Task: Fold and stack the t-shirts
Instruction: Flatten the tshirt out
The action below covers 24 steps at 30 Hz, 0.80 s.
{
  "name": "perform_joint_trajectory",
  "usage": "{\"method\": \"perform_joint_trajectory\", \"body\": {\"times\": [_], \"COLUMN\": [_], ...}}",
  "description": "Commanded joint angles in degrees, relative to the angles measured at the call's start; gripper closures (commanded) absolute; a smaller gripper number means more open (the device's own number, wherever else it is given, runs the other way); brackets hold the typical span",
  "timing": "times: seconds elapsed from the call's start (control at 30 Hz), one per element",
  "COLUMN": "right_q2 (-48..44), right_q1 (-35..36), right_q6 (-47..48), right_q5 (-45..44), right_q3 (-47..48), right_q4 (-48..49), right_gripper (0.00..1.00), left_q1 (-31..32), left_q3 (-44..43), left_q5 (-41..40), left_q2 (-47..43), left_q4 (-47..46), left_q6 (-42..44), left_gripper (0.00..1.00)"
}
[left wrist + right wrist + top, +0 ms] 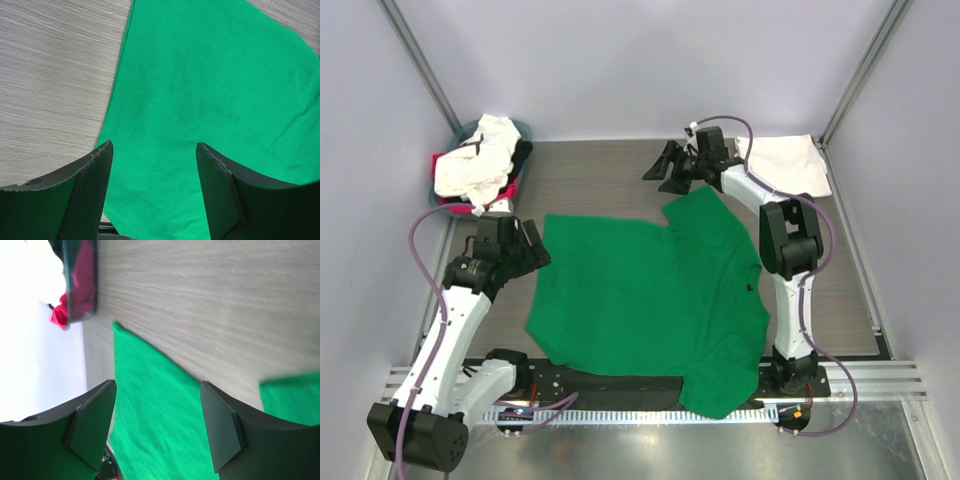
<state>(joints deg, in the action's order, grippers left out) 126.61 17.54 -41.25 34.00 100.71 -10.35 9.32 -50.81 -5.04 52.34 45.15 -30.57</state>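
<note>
Green t-shirt (640, 295): it lies spread flat in the middle of the surface (590, 175), hem toward the left edge and collar toward the right. One sleeve points at the far edge and the other droops over the near edge.
Left pincer (534, 250): jaws wide and holding nothing. It hovers over the hem at the shirt's far-left corner, and its wrist view shows the cloth edge running between the fingers.
Right pincer (658, 178): jaws also wide and empty. It sits over bare surface just beyond the far sleeve, not touching cloth.
White t-shirt (785, 160): already folded in the far right corner, which is probably where the stack goes.
Basket (470, 128): in the far left corner, with a heap of white shirts (480, 160) on pink-red and black ones.
Step in hand: this looks like the first lengthwise fold, so you need a grip at each end of the far side.
How to do it well: bring the left pincer down on the hem corner and the right onto the far shoulder beside the sleeve. Pinch only the top of the spread cloth, not a bunch.
Carrying the fold: lift both ends together, keep the edge lightly taut between them, and lay it parallel to the near side.
Watch: the drooping near sleeve may drag the shirt toward the near edge.
</note>
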Motion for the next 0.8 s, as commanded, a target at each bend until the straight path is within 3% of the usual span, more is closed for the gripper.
{"method": "perform_joint_trajectory", "body": {"times": [0.0, 0.07, 0.1, 0.2, 0.43, 0.77], "right_q2": [-12.0, -15.8, -19.2, -24.8, -27.1, -16.1], "right_q1": [-1.4, -1.4, -1.5, -1.5, -1.6, -1.9], "right_q6": [7.6, 12.8, 15.7, 19.2, 20.7, 21.6], "right_q5": [-6.4, -17.0, -25.5, -37.9, -45.8, -45.7], "right_q3": [-4.1, -7.6, -9.3, -16.8, -23.9, -18.7], "right_q4": [-4.5, -16.2, -18.6, -23.6, -28.5, -31.1], "right_gripper": [0.26, 0.26, 0.26, 0.26, 0.26, 0.26], "left_q1": [0.1, 0.0, 0.0, 0.0, 0.0, -0.2], "left_q3": [0.2, 0.0, 0.0, -1.0, -8.5, -22.0], "left_q5": [-0.9, -0.9, -0.4, 1.2, 3.2, 2.4], "left_q2": [0.0, 1.3, 3.3, 9.6, 26.4, 52.1], "left_q4": [-2.3, -2.5, -3.1, -4.9, -9.5, -7.8], "left_q6": [0.9, 0.2, 0.2, -0.7, -2.6, -3.6], "left_gripper": [0.31, 0.3, 0.3, 0.3, 0.31, 0.34]}}
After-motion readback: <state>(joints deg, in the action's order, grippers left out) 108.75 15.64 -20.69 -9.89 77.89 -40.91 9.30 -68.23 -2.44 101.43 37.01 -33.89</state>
